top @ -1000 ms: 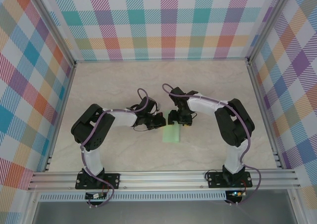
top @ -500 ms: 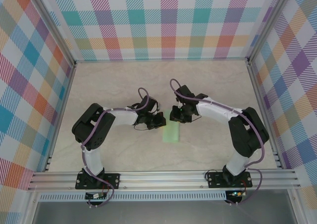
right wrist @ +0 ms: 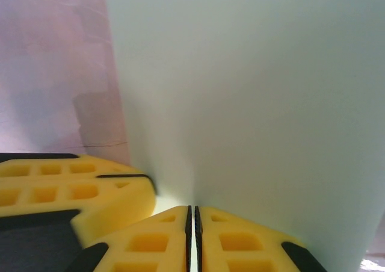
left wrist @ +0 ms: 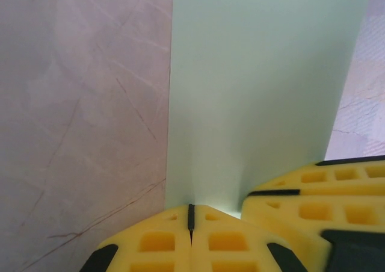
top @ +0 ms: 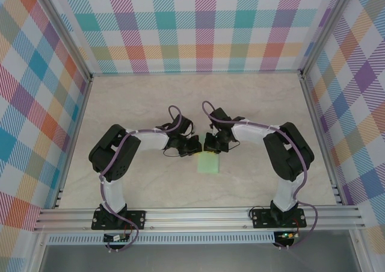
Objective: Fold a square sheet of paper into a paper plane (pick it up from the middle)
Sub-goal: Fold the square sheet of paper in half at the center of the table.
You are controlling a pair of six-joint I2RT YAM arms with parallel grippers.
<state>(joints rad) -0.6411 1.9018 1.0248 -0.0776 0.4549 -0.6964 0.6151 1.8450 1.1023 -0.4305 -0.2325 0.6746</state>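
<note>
The square sheet of paper (top: 209,163) is pale mint green and lies as a folded rectangle, not a paper plane, on the marble table between the arms. Both grippers meet over its middle. My left gripper (top: 195,147) is shut there, and in the left wrist view the sheet (left wrist: 264,91) runs away from its closed yellow tips (left wrist: 191,215). My right gripper (top: 211,145) is beside it, still slightly open. In the right wrist view the paper (right wrist: 252,91) rises from between its nearly touching tips (right wrist: 194,216).
The marble tabletop (top: 132,109) is bounded by plaid walls and metal frame rails (top: 198,216) at the near edge. The right gripper's yellow fingers (left wrist: 319,194) crowd the left wrist view, and the left gripper's fingers (right wrist: 72,185) crowd the right wrist view.
My right gripper has nearly closed from wide open over the paper's middle, right beside the left gripper. The right elbow swung out and back. The left gripper stayed shut in place.
</note>
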